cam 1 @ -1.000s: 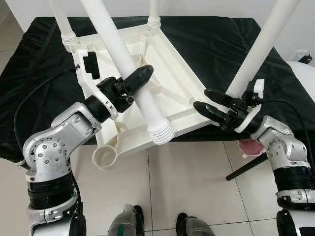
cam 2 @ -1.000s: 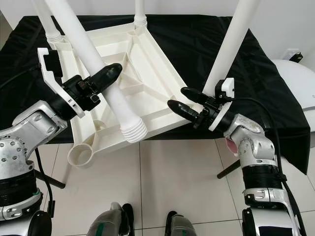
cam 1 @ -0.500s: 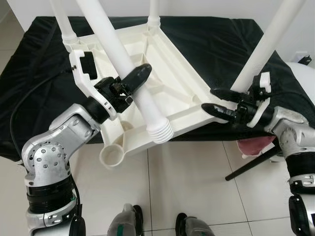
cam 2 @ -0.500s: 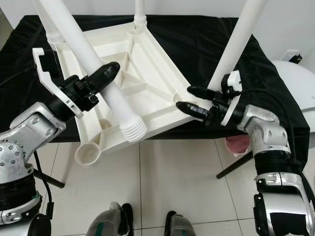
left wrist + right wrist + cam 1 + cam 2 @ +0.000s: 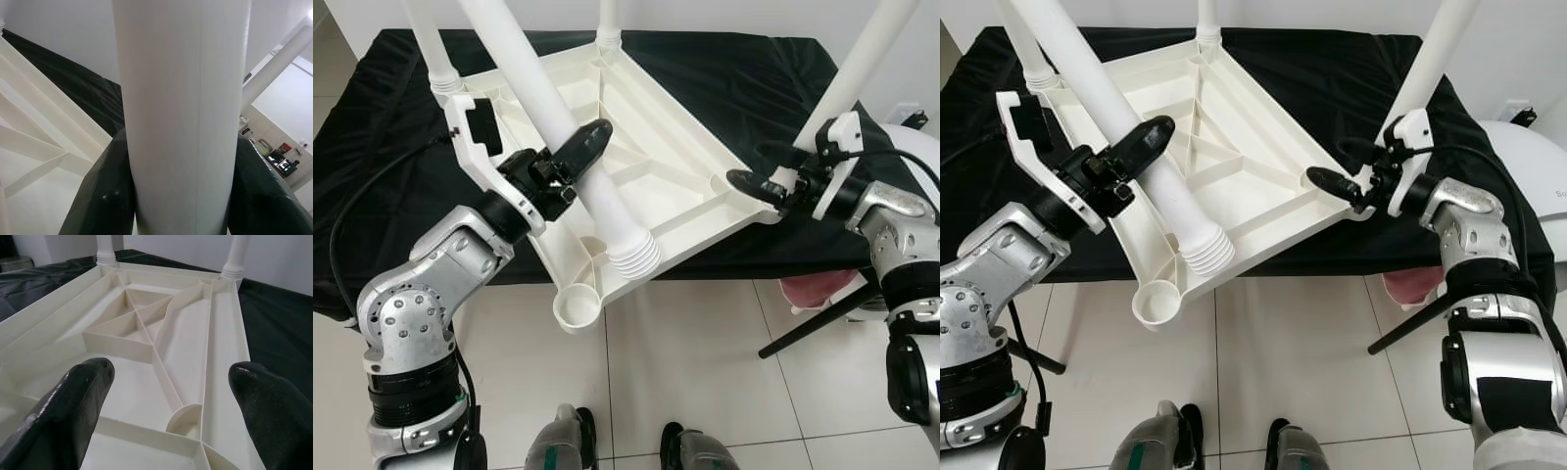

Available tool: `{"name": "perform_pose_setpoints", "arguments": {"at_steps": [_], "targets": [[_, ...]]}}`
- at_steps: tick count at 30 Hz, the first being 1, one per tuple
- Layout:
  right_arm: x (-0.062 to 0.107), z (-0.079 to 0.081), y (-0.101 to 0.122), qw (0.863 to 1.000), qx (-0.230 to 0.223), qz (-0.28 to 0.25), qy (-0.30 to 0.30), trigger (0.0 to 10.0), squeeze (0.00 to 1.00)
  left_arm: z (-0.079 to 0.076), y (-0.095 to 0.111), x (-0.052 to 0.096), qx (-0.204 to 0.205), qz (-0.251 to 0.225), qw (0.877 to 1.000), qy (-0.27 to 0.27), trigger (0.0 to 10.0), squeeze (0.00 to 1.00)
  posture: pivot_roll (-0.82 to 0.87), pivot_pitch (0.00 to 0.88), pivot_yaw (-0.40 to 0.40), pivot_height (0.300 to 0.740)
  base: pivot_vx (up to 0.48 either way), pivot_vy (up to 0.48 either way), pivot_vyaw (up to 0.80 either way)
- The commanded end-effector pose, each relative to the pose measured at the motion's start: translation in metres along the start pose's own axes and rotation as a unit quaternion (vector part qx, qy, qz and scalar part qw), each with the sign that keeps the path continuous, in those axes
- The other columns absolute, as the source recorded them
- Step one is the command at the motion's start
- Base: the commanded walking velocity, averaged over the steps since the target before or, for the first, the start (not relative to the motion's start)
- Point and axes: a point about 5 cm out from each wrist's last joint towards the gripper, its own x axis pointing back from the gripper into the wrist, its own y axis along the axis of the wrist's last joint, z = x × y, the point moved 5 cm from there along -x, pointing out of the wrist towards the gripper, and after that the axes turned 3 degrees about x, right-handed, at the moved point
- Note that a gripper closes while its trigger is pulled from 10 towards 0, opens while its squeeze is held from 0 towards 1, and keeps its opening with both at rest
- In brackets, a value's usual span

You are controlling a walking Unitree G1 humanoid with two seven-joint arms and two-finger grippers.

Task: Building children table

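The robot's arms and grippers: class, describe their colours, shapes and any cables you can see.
Both arms are silver metal with rounded, bolted joints and black bands. The left gripper and right gripper each have two long glossy black fingers and a white bracket at the wrist. Thin black cables trail from both wrists.

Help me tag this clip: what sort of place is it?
Probably a room in a home: pale tiled floor, plain white wall, and a black-draped work table carrying an upturned white plastic children's table.

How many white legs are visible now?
4: one far left, one at the far corner, one by the right pincer, one loose in the left pincer.
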Motion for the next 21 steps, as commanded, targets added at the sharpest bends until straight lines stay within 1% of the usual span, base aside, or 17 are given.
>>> {"name": "perform_pose_setpoints", "arguments": {"at_steps": [1, 2, 4, 6, 8, 9, 10, 11, 12, 13, 16, 17, 19, 21], "targets": [[0.005, -0.019, 0.004, 0.999, 0.010, 0.001, -0.053, 10.0, 0.00, -0.009, 0.003, 0.000, -0.007, -0.008, 1.000, -0.015, 10.0, 0.00, 0.00, 0.177, -0.031, 0.740, 0.000, 0.000, 0.00], [0.005, -0.019, 0.004, 0.999, 0.010, 0.001, -0.053, 10.0, 0.00, -0.009, 0.003, 0.000, -0.007, -0.008, 1.000, -0.015, 10.0, 0.00, 0.00, 0.177, -0.031, 0.740, 0.000, 0.000, 0.00], [0.006, -0.028, 0.005, 0.996, 0.017, 0.005, -0.085, 10.0, 0.00, -0.009, 0.003, 0.000, -0.005, -0.008, 1.000, -0.016, 10.0, 0.00, 0.00, 0.177, -0.031, 0.740, 0.000, 0.000, 0.00], [0.006, -0.028, 0.005, 0.996, 0.017, 0.005, -0.085, 10.0, 0.00, -0.009, 0.003, 0.000, -0.005, -0.008, 1.000, -0.016, 10.0, 0.00, 0.00, 0.177, -0.031, 0.740, 0.000, 0.000, 0.00], [0.008, -0.041, 0.009, 0.991, 0.026, 0.005, -0.129, 10.0, 0.00, -0.010, 0.003, -0.001, -0.003, -0.009, 1.000, -0.017, 10.0, 0.00, 0.00, 0.176, -0.027, 0.740, 0.000, 0.000, 0.00], [0.008, -0.041, 0.009, 0.991, 0.026, 0.005, -0.129, 10.0, 0.00, -0.010, 0.003, -0.001, -0.003, -0.009, 1.000, -0.017, 10.0, 0.00, 0.00, 0.176, -0.027, 0.740, 0.000, 0.000, 0.00], [0.009, -0.045, 0.010, 0.989, 0.030, 0.006, -0.146, 10.0, 0.00, -0.010, 0.003, -0.001, -0.002, -0.009, 1.000, -0.018, 10.0, 0.00, 0.00, 0.176, -0.026, 0.740, 0.000, 0.000, 0.00], [0.009, -0.045, 0.010, 0.989, 0.030, 0.006, -0.146, 10.0, 0.00, -0.010, 0.003, -0.001, -0.002, -0.009, 1.000, -0.018, 10.0, 0.00, 0.00, 0.176, -0.026, 0.740, 0.000, 0.000, 0.00], [0.010, -0.050, 0.011, 0.985, 0.036, 0.008, -0.167, 10.0, 0.00, -0.010, 0.003, -0.001, -0.001, -0.009, 1.000, -0.018, 10.0, 0.00, 0.00, 0.174, -0.026, 0.740, 0.000, 0.000, 0.00], [0.010, -0.050, 0.011, 0.985, 0.036, 0.008, -0.167, 10.0, 0.00, -0.010, 0.003, -0.001, -0.001, -0.009, 1.000, -0.018, 10.0, 0.00, 0.00, 0.174, -0.026, 0.740, 0.000, 0.000, 0.00], [0.018, -0.065, 0.011, 0.969, 0.046, 0.011, -0.241, 10.0, 0.00, -0.012, 0.002, -0.001, 0.002, -0.009, 1.000, -0.020, 10.0, 0.00, 0.00, 0.170, -0.020, 0.740, 0.000, 0.000, 0.00], [0.018, -0.065, 0.011, 0.969, 0.046, 0.011, -0.241, 10.0, 0.00, -0.012, 0.002, -0.001, 0.002, -0.009, 1.000, -0.020, 10.0, 0.00, 0.00, 0.170, -0.020, 0.740, 0.000, 0.000, 0.00], [0.022, -0.069, 0.011, 0.964, 0.050, 0.008, -0.262, 10.0, 0.00, -0.013, 0.002, -0.001, 0.003, -0.009, 1.000, -0.021, 10.0, 0.00, 0.00, 0.168, -0.016, 0.740, 0.000, 0.000, 0.00], [0.021, -0.067, 0.012, 0.967, 0.030, -0.008, -0.254, 10.0, 0.00, -0.013, 0.002, -0.001, 0.004, -0.008, 1.000, -0.022, 10.0, 0.00, 0.00, 0.168, -0.016, 0.740, 0.000, 0.000, 0.00]]}}
